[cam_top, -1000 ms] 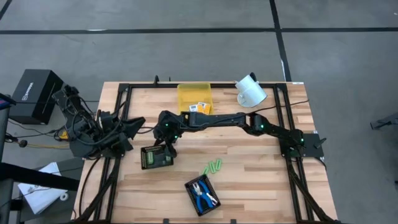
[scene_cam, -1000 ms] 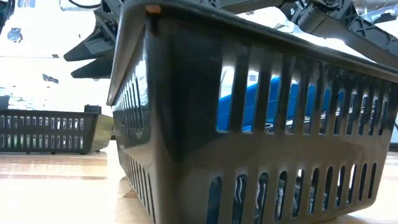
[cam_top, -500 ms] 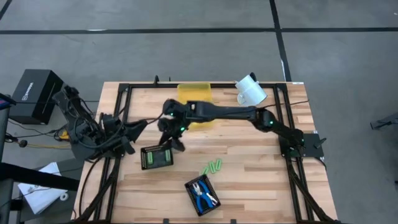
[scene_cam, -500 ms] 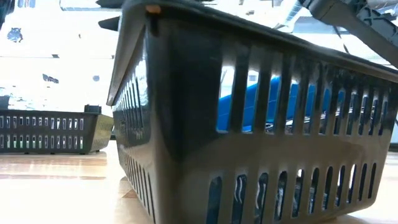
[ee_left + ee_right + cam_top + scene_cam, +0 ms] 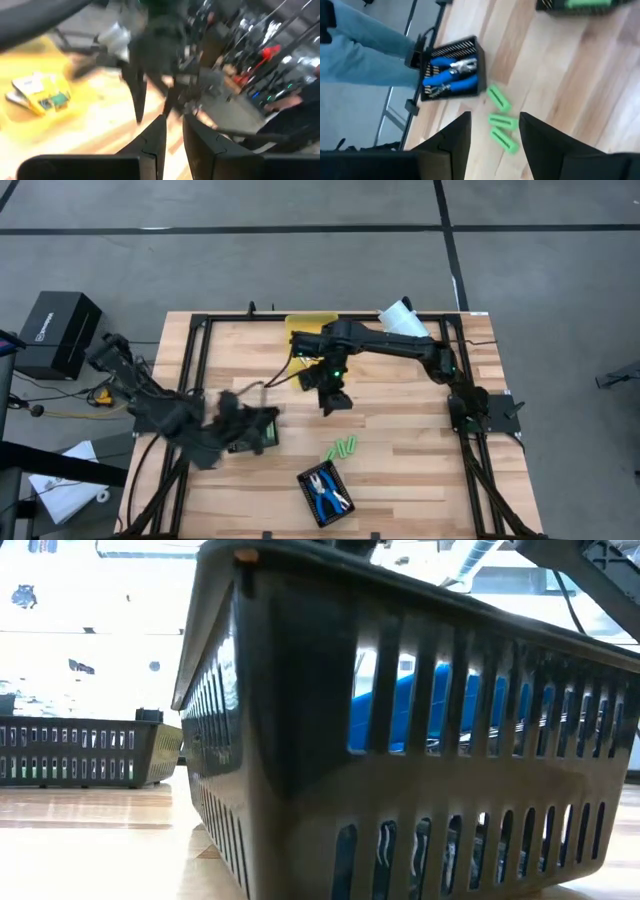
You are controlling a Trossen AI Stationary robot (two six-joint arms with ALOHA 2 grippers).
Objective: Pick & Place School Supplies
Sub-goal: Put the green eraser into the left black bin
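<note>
Three green sticks (image 5: 342, 448) loose on desk (image 5: 400, 460), middle, near side. Look light, hard, a bit slippery; best pinched across thin middle. Right gripper (image 5: 334, 398) just far of them, fingers wide, empty. Left gripper (image 5: 262, 418) over left tray (image 5: 268, 442), fingers narrow, empty.

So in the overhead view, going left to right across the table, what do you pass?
Black rectangular tray with green sticks → black rectangular tray with blue-handled tools → loose light-green sticks → white cup-like object at the far edge.
</note>
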